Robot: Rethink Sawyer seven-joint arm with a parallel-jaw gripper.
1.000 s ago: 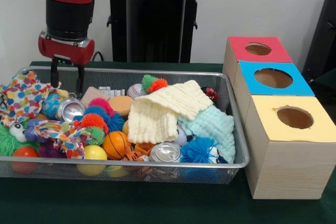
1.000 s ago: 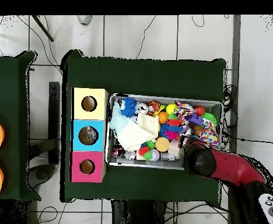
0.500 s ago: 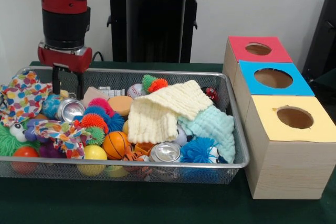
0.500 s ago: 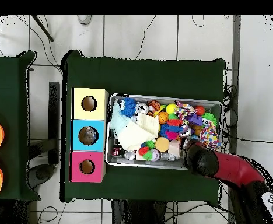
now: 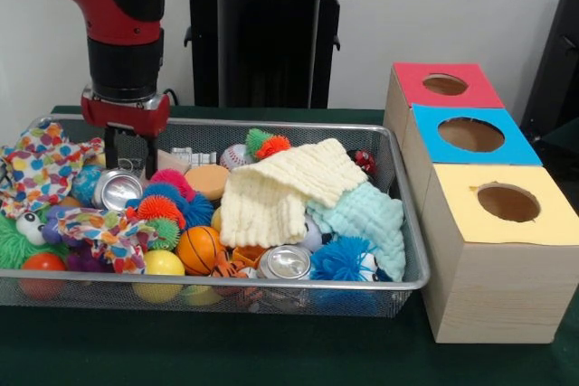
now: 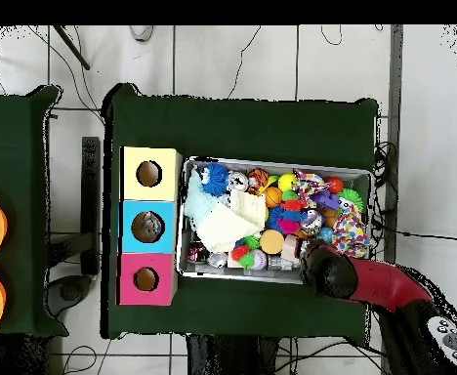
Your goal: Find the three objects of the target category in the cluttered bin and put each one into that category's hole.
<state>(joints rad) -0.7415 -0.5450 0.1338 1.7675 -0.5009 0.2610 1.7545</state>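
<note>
Cans [image 5: 116, 190] two, boxes [image 5: 499, 241] three

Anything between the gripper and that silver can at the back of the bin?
Nothing visible. The gripper hangs with its fingers open right behind the silver can, which lies exposed on top of the toys. A fuzzy ball and the patterned cloth crowd its sides but do not cover it.

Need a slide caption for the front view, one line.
Sawyer's end effector poised over a silver can in the cluttered mesh bin, beside three colour-topped boxes.
</note>
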